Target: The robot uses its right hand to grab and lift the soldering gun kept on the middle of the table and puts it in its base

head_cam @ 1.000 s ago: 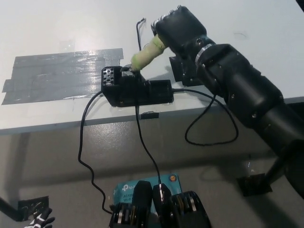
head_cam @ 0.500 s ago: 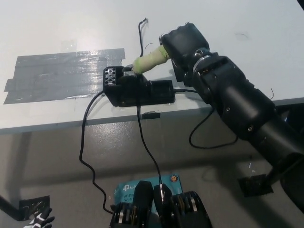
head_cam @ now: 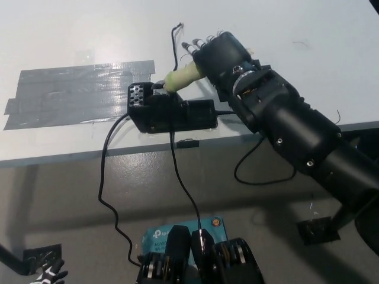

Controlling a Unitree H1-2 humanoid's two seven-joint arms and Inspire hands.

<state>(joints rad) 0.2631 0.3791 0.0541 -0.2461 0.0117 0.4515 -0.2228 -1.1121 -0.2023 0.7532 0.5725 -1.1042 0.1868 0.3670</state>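
The soldering gun, its handle yellow-green, lies tilted with its tip end down in the black base. The base sits near the table's front edge, seemingly holding the gun's tip.

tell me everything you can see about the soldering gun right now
The soldering gun shows a pale yellow-green handle that looks wrapped or padded, tilted with its lower end in the black base near the table's front edge. Its tip is hidden in the base. The upper end lies under the black right hand, whose fingers are spread; actual contact cannot be judged. A thin black cord runs up from behind the handle.
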